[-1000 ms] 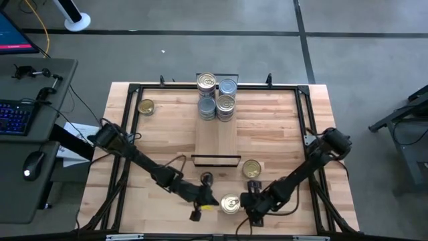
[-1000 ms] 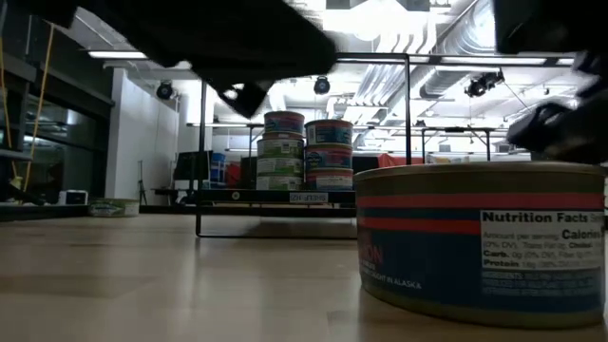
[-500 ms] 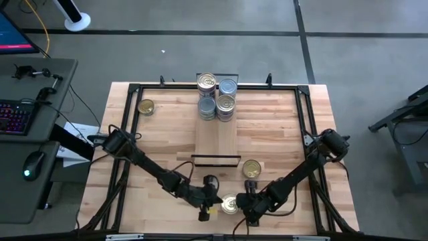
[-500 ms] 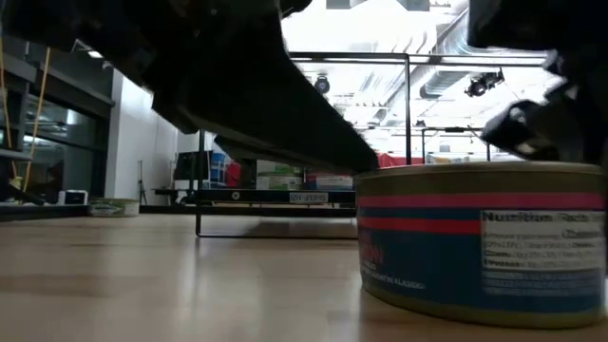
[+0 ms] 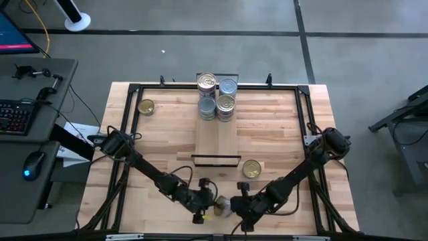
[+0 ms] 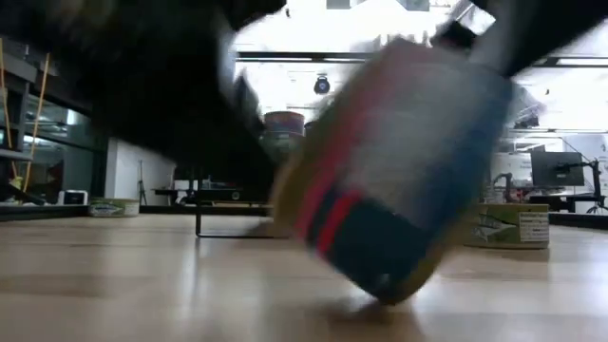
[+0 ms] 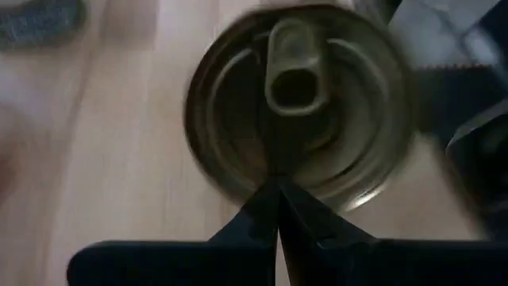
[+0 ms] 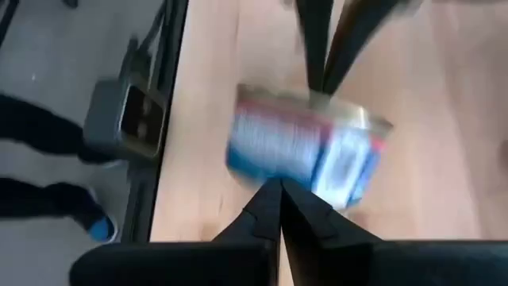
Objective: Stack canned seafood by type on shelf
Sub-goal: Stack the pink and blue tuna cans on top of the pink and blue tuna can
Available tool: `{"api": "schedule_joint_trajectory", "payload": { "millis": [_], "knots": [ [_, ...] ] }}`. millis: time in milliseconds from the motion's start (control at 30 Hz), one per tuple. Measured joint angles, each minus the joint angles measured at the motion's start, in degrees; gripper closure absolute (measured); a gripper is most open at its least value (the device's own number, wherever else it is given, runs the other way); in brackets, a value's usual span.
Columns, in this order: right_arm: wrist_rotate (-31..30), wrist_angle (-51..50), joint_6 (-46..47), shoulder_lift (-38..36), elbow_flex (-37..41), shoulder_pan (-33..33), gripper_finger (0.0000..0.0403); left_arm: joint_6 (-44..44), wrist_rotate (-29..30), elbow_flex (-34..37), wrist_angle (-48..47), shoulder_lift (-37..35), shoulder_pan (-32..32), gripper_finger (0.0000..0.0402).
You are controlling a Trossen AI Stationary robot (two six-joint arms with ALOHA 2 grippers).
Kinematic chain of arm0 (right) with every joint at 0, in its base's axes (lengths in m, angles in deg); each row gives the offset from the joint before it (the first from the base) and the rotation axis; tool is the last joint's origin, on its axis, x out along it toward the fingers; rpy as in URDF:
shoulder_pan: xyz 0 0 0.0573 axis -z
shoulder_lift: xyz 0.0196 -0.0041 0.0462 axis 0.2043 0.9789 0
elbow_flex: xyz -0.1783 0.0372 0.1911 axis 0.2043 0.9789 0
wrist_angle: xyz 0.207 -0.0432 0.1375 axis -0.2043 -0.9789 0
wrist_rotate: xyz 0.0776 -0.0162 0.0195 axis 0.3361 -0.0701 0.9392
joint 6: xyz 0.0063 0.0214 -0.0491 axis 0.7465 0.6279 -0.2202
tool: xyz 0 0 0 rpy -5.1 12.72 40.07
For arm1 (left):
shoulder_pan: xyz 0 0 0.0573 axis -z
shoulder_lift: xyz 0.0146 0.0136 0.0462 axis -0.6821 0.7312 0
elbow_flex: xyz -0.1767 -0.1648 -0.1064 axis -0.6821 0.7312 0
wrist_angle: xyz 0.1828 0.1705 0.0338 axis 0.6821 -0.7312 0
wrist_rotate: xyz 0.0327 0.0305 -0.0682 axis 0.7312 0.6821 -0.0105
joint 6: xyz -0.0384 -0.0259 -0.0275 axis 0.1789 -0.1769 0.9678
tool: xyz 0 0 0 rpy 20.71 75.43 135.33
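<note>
A robotics lab or test workshop: a light butcher-block wooden counter (image 5: 281,127) ringed by a black metal frame (image 5: 130,107) stands on a bare grey concrete floor (image 5: 348,53) crossed by dark seams. Beyond the counter's left edge sits a grey desk (image 5: 27,167) carrying a backlit keyboard (image 5: 15,115), a glowing mouse (image 5: 28,173) and the corner of a lit monitor (image 5: 13,30). The low view shows an open industrial ceiling with exposed silver ducts (image 6: 328,8), bright strip lights, and another monitor (image 6: 556,169) further back
</note>
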Motion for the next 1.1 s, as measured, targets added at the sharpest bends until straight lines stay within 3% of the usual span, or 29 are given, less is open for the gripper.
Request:
{"api": "schedule_joint_trajectory", "payload": {
  "millis": [167, 333, 467, 633, 733, 867, 1100],
  "knots": [
    [-2.0, 0.1, -3.3, 0.2, -1.9, 1.7, 0.0403, 0.8, -0.2, 1.7, -1.4, 0.3, 0.0, 0.0401],
    [0.2, -3.1, -6.4, 0.2, -5.5, 3.2, 0.0403, 4.6, -0.3, 2.0, -4.4, -0.4, 0.4, 0.0401],
    [5.3, -7.5, -14.3, 0.0, -11.4, 4.1, 0.0403, 6.9, 1.6, 2.1, -11.4, -2.6, 2.1, 0.0402],
    [17.7, -9.5, -19.7, 0.1, -14.7, 7.0, 0.0388, 15.2, 7.0, 5.7, -17.2, -7.1, 6.4, 0.0401],
    [22.4, -11.4, -24.0, 0.1, -15.0, 8.7, 0.0350, 25.7, 11.1, 9.7, -17.5, -10.6, 9.9, 0.0402],
    [23.4, -13.7, -28.4, 0.1, -14.9, 10.4, 0.0266, 38.5, 17.2, 13.0, -17.6, -14.1, 14.9, 0.0402],
    [23.6, -13.5, -39.6, 1.1, -14.9, 11.0, 0.0116, 48.8, 20.9, 13.2, -17.5, -14.6, 19.0, 0.0402]
  ]
}}
